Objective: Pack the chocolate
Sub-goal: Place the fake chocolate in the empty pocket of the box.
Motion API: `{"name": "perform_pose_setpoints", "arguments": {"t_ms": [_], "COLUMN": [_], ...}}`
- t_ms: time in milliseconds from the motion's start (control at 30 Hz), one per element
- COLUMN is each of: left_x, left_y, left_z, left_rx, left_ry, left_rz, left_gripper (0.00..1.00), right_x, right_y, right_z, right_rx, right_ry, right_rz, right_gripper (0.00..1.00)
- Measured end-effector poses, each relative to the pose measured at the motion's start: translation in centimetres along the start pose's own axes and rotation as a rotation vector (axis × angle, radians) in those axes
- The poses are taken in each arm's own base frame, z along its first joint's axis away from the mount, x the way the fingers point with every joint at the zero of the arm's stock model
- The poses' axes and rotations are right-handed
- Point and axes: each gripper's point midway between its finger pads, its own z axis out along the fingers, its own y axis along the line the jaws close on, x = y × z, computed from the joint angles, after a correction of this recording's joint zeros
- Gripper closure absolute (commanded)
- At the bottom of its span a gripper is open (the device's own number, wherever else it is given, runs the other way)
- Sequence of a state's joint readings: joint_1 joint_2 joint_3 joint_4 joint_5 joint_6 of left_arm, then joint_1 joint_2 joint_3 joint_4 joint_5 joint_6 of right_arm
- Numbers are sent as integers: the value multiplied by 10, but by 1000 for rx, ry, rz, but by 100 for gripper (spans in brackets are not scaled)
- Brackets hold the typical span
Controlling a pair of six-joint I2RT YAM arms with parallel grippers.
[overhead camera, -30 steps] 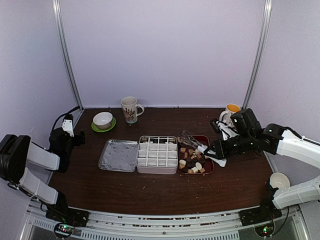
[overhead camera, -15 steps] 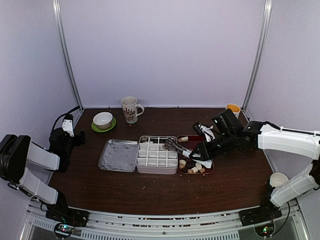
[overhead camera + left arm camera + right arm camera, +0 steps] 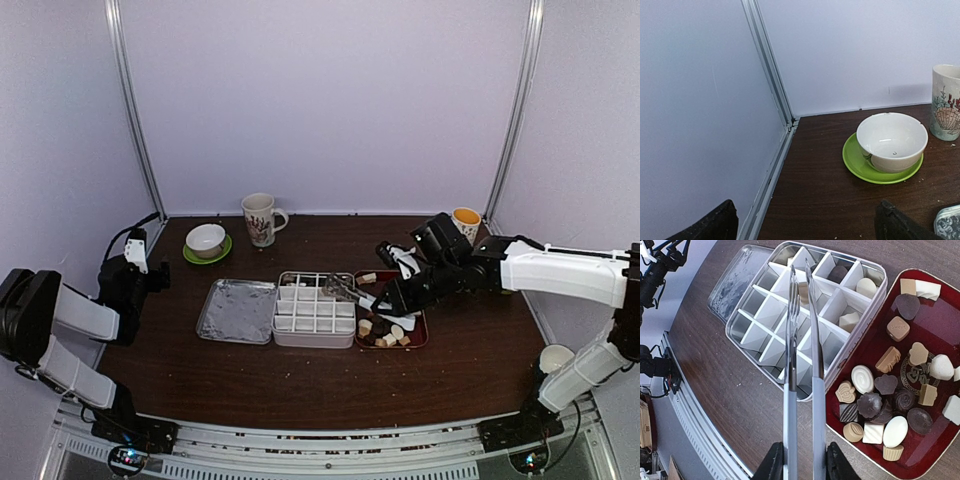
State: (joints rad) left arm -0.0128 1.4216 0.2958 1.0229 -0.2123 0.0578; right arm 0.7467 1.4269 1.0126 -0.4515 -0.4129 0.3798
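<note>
Well ahead of the right jaws, the tongs flank a chocolate.

Of the left gripper we see only two dark fingertips at the bottom edge, the mug is cut by the right edge, and the tongs half hide a tan chocolate piece between their blades.

The divided box sits on the surface between a lid at left and a tray of chocolate at right, with tongs extending over it. Behind stand a mug and a bowl on a saucer.
</note>
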Motion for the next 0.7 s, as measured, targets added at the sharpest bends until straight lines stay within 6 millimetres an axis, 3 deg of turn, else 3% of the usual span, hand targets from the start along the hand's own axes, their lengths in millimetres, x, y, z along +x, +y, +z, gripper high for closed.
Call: {"name": "perform_pose_setpoints", "arguments": {"t_ms": [500, 700], "left_x": [0, 0], "left_y": [0, 0], "left_z": [0, 0], "left_rx": [0, 0], "left_ry": [0, 0], "left_rz": [0, 0], "left_gripper": [2, 2], "right_x": [-9, -5], "right_y": [0, -3], "right_z": [6, 10], "right_rx": [10, 22], "right_ry": [6, 27], "right_rz": [-30, -30], "right_gripper": [81, 74]}}
